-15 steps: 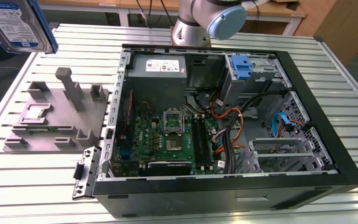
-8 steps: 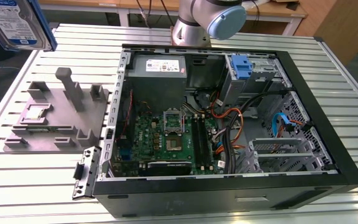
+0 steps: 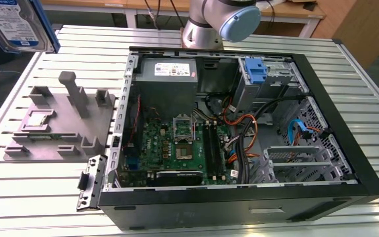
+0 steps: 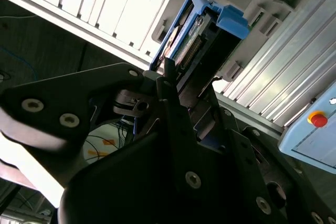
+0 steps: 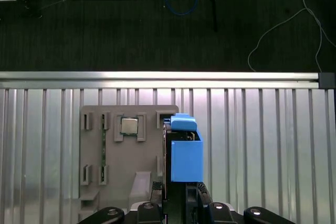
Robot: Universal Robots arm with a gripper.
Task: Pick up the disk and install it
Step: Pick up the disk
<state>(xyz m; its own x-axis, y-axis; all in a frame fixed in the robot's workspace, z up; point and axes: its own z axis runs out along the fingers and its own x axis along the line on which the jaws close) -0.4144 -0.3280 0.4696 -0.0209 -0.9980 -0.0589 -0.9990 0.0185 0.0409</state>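
The disk [image 3: 15, 22] is gripped on edge by the gripper [image 5: 181, 199], over the fixture [image 3: 51, 126] at the exterior view's left, its long axis pointing down.

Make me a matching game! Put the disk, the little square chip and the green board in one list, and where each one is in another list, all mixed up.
Things:
1. the disk
2. the little square chip
3. the green board

Places:
A. sitting in the grey holder on the table
B. inside the open computer case
C. held in the gripper, above the table

Right pairs: 1-C, 2-A, 3-B.
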